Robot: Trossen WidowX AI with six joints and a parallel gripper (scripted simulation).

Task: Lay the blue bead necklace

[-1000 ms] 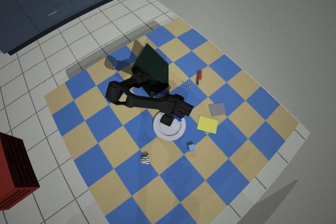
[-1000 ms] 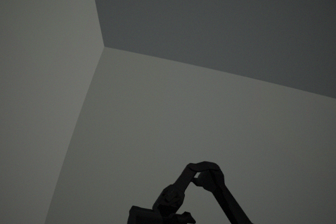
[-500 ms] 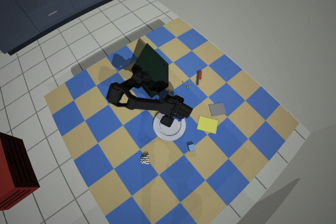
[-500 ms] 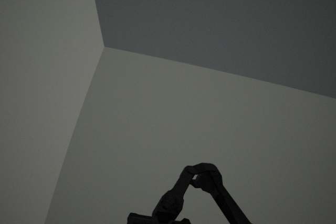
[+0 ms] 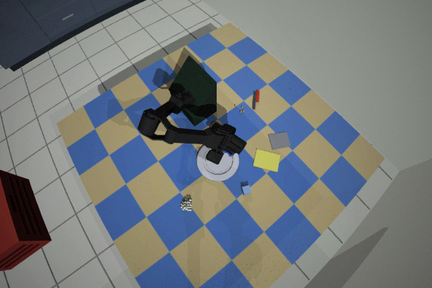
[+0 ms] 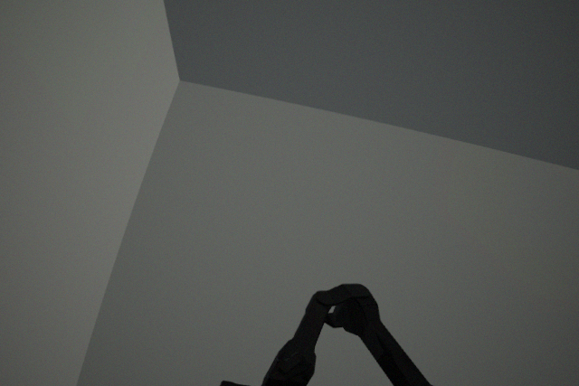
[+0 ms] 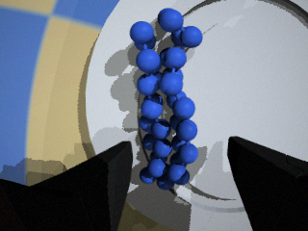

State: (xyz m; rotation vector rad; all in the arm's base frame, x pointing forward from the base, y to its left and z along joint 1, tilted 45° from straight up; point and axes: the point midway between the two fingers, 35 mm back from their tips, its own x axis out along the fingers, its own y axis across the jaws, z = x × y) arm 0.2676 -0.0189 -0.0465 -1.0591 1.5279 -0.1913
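1. Pincer (image 5: 223, 156) (image 7: 180, 148): partly open, nothing gripped.
2. Blue bead necklace (image 5: 228, 153) (image 7: 166, 101): bunched at the bead board's (image 5: 218, 177) (image 7: 250, 96) edge, between the fingers.
3. Yellow sheet (image 5: 266, 160): beside the board.

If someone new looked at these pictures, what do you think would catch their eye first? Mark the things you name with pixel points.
Probably the blue bead necklace (image 5: 228, 153) (image 7: 166, 101), bunched over one side of the round bead board (image 5: 218, 177) (image 7: 108, 87), between the open gripper's fingers. Next, the blue-and-tan checkered surface (image 5: 219, 190) beneath, then the red slatted box (image 5: 8, 222) at the top view's left edge.

Beads (image 5: 228, 153) (image 7: 161, 127): smooth, soft sheen, plastic look. Board (image 5: 218, 177) (image 7: 250, 96): smooth, matt. Fingers (image 5: 223, 153): matt black.
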